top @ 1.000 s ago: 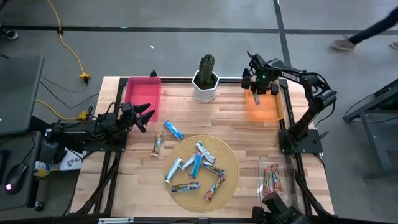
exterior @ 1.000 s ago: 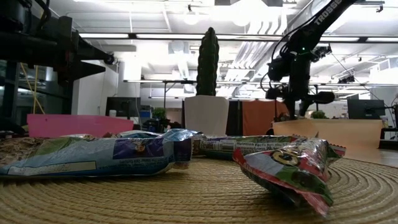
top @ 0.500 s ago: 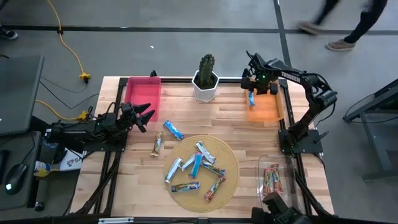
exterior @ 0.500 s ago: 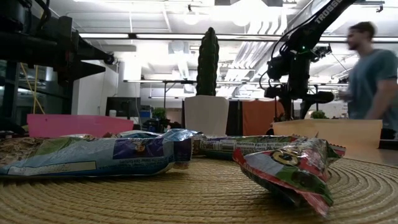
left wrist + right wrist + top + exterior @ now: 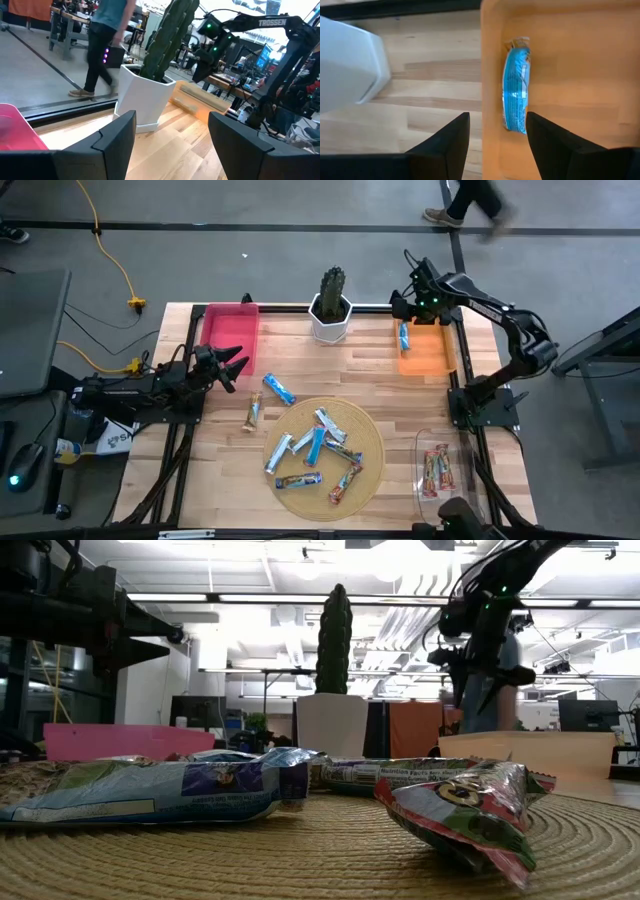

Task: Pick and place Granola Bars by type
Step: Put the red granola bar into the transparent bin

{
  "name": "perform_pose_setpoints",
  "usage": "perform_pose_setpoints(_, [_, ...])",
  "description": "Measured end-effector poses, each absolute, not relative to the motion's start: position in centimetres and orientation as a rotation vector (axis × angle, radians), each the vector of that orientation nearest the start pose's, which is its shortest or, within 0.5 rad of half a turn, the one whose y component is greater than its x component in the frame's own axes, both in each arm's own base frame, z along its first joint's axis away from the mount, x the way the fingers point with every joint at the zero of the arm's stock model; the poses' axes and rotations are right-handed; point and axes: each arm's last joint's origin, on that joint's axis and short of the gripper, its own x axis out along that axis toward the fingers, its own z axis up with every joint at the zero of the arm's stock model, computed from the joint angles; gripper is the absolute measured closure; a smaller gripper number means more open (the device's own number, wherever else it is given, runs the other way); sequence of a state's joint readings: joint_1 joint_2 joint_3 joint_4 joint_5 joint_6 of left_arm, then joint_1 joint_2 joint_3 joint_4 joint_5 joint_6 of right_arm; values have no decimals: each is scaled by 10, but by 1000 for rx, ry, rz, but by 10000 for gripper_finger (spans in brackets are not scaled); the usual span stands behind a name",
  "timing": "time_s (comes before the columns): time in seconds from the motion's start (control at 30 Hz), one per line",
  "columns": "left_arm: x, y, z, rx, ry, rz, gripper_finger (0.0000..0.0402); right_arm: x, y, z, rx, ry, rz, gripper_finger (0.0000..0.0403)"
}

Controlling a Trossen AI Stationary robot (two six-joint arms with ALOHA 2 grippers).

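Two dark fingers of the right gripper (image 5: 495, 145) stand parted and empty above the orange bin (image 5: 428, 352), and a blue-and-white granola bar (image 5: 516, 85) lies flat on the bin's floor just beyond the gap between them, along the wall nearest the white cactus pot (image 5: 330, 320). In the high view that bar (image 5: 404, 337) lies apart from the gripper (image 5: 418, 298), which hangs over the bin's far end with its arm bent back to a base at the table's right edge. One second ago the bar was between those fingers, half a second ago it was at the bin's edge, and now it rests loose while the gripper has lifted away. Left gripper (image 5: 232, 365) waits open beside the pink bin (image 5: 230, 332), unmoved. Other granola bars (image 5: 318, 448) remain on the round woven mat (image 5: 370, 442), two more lie on bare wood, and pink-red ones (image 5: 436, 467) sit in a clear bin. Beyond the table, a person (image 5: 470, 200) has walked leftward.
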State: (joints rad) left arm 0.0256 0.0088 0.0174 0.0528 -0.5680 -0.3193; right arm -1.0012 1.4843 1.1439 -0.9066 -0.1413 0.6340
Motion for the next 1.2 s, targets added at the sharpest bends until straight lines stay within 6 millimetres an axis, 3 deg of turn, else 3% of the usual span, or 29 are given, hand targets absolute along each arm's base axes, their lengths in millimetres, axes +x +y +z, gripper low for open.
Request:
perform_pose_setpoints(0.23, [92, 18, 174, -326, -155, 579, 156, 146, -215, 279, 1136, 754, -1031, 223])
perform_pose_setpoints(0.47, [92, 18, 174, -326, -155, 579, 156, 152, -187, 298, 1035, 761, -897, 224])
perform_pose_setpoints(1.2, [92, 18, 174, -326, -154, 579, 156, 210, -86, 314, 843, 890, -427, 224])
